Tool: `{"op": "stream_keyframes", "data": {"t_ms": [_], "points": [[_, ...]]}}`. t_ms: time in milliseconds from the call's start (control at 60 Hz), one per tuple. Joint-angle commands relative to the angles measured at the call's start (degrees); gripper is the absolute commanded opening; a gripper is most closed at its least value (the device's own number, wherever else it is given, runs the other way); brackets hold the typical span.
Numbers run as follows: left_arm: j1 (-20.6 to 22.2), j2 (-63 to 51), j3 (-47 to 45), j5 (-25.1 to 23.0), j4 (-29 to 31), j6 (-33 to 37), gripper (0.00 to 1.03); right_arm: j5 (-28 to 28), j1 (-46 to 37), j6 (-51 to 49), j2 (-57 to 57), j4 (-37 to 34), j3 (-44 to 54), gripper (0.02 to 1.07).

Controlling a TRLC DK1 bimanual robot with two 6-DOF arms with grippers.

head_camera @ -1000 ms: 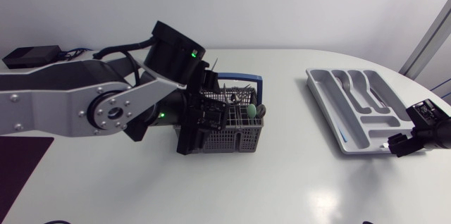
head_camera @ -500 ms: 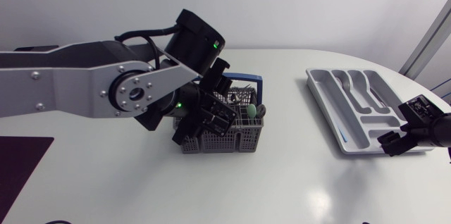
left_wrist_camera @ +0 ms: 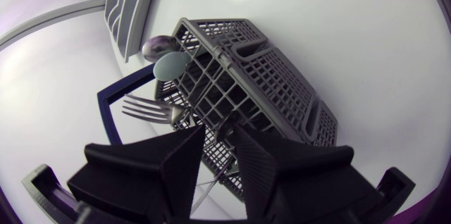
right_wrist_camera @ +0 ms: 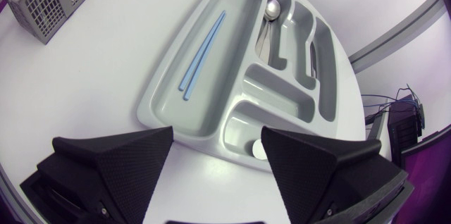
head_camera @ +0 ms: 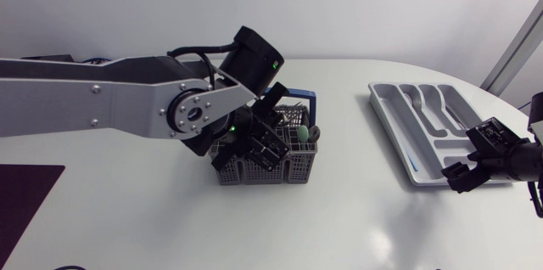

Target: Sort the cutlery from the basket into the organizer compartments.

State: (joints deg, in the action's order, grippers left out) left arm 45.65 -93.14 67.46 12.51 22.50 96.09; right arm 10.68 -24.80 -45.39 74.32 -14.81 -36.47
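Head view: basket (head_camera: 284, 168), grey mesh with a dark blue handle (head_camera: 307, 98), stands on the white table (head_camera: 339, 227), a little to 9 o'clock of the table's middle. Left arm (head_camera: 102, 109) enters from 9 o'clock. Its black wrist hangs over the basket's 9 o'clock half and hides that part. Cutlery sticks up out of the basket. A pale green spoon (head_camera: 301, 134) shows at its 3 o'clock side. Organizer (head_camera: 392, 127), a grey compartment tray, lies well apart at 3 o'clock of the basket, near the table's edge. Right arm (head_camera: 517, 160) enters from 3 o'clock. Right fingers (head_camera: 462, 177) sit at the organizer's 5 o'clock corner.

Left wrist view: left fingers (left_wrist_camera: 184, 155) apart, tips down at the basket's rim, clamped on nothing. A thin metal shaft runs in the gap between them; cannot tell which piece it belongs to. Ahead of the fingers is a fork (left_wrist_camera: 144, 108) with its tines out over the rim. Beyond it the pale green spoon and a silver spoon (left_wrist_camera: 158, 44) lean together at the far corner.

Right wrist view: right fingers wide apart, holding nothing, over the organizer's near end.
- The long side compartment holds two blue chopsticks (right_wrist_camera: 201, 51), side by side.
- A metal spoon (right_wrist_camera: 271, 9) lies in a middle compartment at the far end.
- The next slot holds more metal cutlery, type unclear.
- A small pale round thing (right_wrist_camera: 259, 150) lies in the short compartment nearest the fingers.
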Motion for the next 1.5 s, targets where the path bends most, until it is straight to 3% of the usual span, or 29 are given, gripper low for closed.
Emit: {"op": "stream_keyframes", "data": {"t_ms": [0, 217, 633, 667, 1200, 1483], "points": [[-0.65, -1.6, 2.76, 0.14, 0.44, 2.87, 0.28, 0.13, 0.71, 0.91, -1.02, -0.31, 1.22, 0.92], [-1.44, -3.18, 3.47, 0.23, 0.7, 4.54, 0.22, 0.13, 1.95, 1.7, -2.78, -0.84, 1.75, 0.92], [-1.53, -5.21, 7.16, 0.14, 6.94, 3.84, 0.1, 0.05, 1.95, 1.62, -1.99, -0.13, 1.58, 0.92], [-1.44, -5.29, 7.33, -0.47, 7.47, 3.49, 0.03, 0.05, 1.95, 1.62, -1.99, -0.13, 1.58, 0.92], [-1.97, -3.98, 8.21, -3.37, 7.56, -0.47, 0.04, 0.13, 1.95, 1.53, -2.43, 0.04, 2.28, 0.92], [-3.9, 0.68, 7.25, -7.24, 7.03, -5.92, 0.04, 0.13, 2.65, 1.79, -4.01, -0.22, 3.25, 0.92]]}}
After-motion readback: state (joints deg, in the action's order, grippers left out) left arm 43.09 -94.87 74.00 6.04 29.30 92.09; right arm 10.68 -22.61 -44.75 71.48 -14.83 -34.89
